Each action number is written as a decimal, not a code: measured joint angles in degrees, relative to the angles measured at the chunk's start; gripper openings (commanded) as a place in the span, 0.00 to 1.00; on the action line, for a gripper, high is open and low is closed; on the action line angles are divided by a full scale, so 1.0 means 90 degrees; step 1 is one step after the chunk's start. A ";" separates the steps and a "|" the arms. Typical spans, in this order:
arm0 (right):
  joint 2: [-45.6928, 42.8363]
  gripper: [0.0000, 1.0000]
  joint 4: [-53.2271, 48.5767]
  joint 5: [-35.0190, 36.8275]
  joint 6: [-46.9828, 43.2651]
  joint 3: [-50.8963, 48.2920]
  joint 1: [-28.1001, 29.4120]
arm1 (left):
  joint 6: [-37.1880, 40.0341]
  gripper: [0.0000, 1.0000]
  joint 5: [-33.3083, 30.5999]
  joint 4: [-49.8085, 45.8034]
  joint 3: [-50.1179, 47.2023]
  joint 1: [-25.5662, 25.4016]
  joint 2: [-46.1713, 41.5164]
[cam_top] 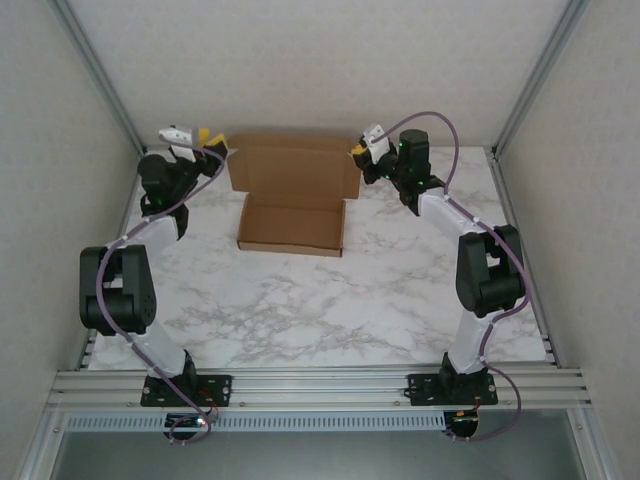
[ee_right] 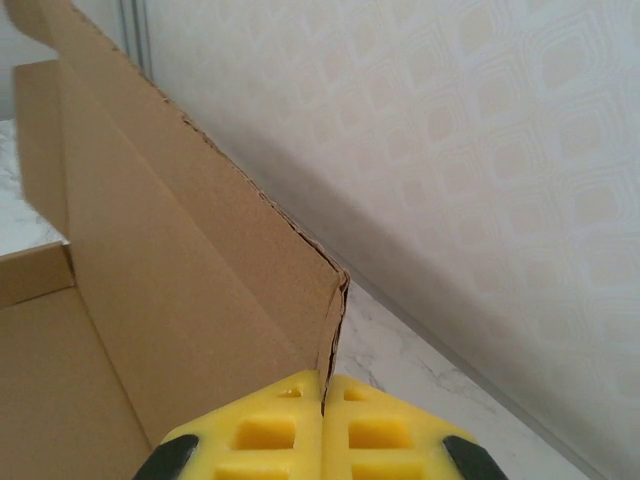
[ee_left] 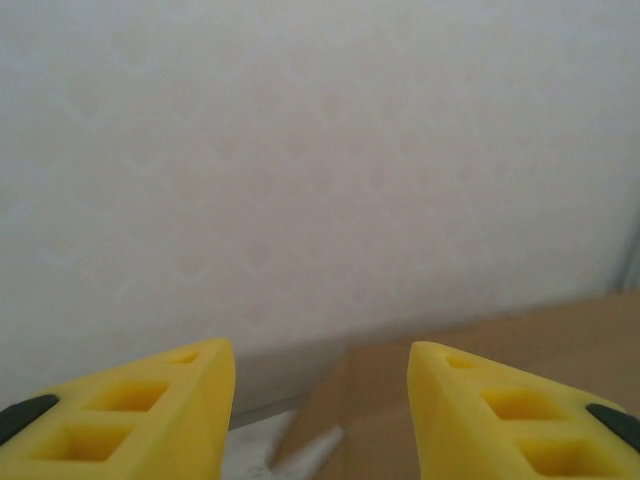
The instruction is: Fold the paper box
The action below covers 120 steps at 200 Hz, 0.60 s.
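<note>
- paper box [cam_top: 293, 190]: brown cardboard, sits at the far middle of the marble counter [cam_top: 300, 310]. Shallow tray toward the arms, lid panel standing up behind it close to the back wall [cam_top: 330, 60].
- right fingers [ee_right: 270, 430]: pinched together on the thin end flap at the lid's right corner, cardboard edge running down between them.
- left fingers [ee_left: 150, 400]: spread wide, nothing between them, hovering near the lid's left end. Cardboard shows low right in the left wrist view.
- handling, my read: light, thin board. Stiff across panels, bends easily at creases, so it probably slides on the smooth counter if pushed from one side only.
- edges look rough-cut and crushable. A hard pinch could dent or tear the flap.
- best hold, I judge: flap edges near the corners, one on each side, rather than mid-panel.
- tray likely needs bracing when the lid swings.
</note>
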 measured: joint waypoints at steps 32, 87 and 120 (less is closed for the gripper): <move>-0.0017 0.02 -0.0102 -0.0019 -0.0051 0.0000 -0.0032 | 0.0180 0.50 0.1010 0.0554 0.0136 0.0289 0.0544; -0.0017 0.02 -0.0189 -0.0248 -0.0143 -0.0002 -0.0090 | -0.0199 0.53 0.1037 0.1202 0.0544 0.0379 0.1520; -0.0017 0.02 -0.0243 -0.0437 -0.0238 -0.0002 -0.0090 | -0.1384 0.49 -0.1212 0.1243 0.1120 0.0350 0.1838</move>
